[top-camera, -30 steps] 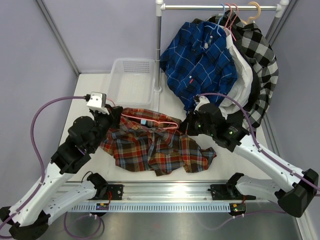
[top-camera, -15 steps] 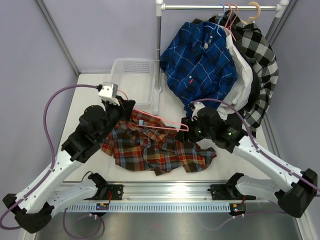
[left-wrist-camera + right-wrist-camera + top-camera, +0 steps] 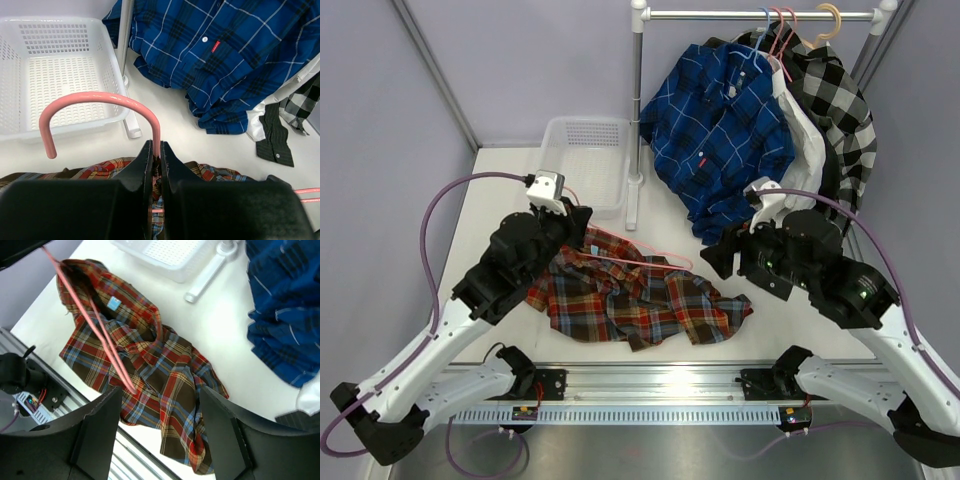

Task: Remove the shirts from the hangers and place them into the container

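- I am watching the left end effector (image 3: 155, 150) pinching the pink hanger (image 3: 100, 97) just below its hook, its fingers pressed together on the wire.
- The right end effector (image 3: 159, 390) is hovering with its fingers spread wide, holding and touching nothing.
- The red-orange-navy plaid shirt (image 3: 640, 300) is lying crumpled on the worktop (image 3: 485, 205) between the arms, with the hanger's far end held in the air above it.
- The white perforated basket (image 3: 585, 160) is sitting behind the shirt, beside the rack post.
- The plaid collar is showing a small light-blue label (image 3: 114, 303); I cannot read it.
- The hanging blue grid shirt (image 3: 720, 120) is carrying a red pocket tag (image 3: 215, 46), too small to read.
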